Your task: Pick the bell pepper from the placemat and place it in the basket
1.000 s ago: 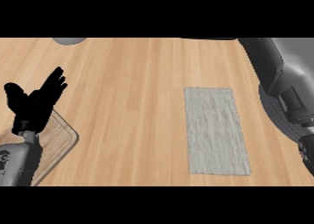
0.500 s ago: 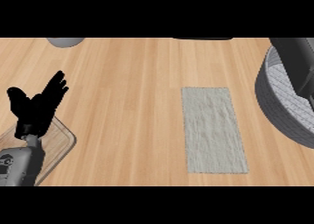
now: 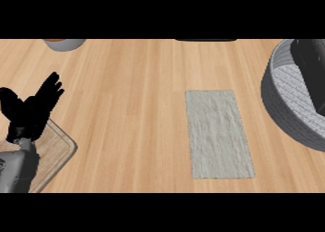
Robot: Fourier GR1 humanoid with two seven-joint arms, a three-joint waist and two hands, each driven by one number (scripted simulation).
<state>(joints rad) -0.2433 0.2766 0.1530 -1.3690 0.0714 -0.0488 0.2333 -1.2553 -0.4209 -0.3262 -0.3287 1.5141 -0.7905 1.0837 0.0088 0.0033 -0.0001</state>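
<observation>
While left hand rests at left edge, fingers straight, apart, grey forearm inside basket

Left hand rests open at the view's left edge, fingers straight and raised; grey forearm enters from below.

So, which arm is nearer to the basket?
Right. The right forearm lies over the basket at the view's right edge, its hand out of sight. The left hand rests open at the far left, beyond the placemat.
</observation>
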